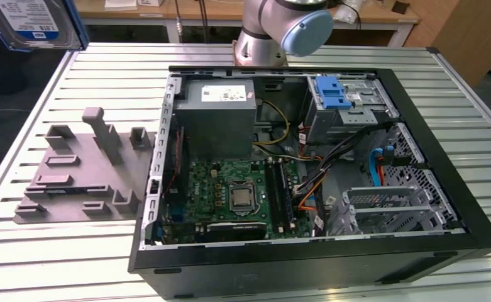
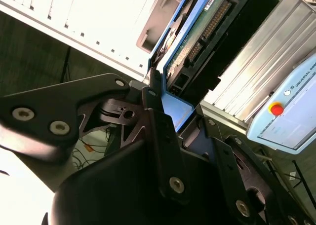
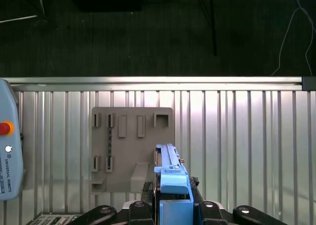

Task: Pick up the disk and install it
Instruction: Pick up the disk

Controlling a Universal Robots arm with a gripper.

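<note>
One disk [image 1: 34,22], blue-framed, clamped edge-on between the fingers [image 2: 160,136], held high and well apart from the open computer case [image 1: 312,258], off its far corner on the exterior view's left. Hazard: slip in the grip, causing a skewed, jammed entry at the case's drive bay [image 1: 346,104].

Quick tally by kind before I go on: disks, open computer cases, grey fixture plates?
Disk, clamped in the tool: 1
Open computer case: 1
Grey fixture plate: 1
Total: 3

The disk [image 1: 34,24]: silver, white-and-blue label, blue frame; upright, aloft in the gripper [image 3: 174,210].
</note>
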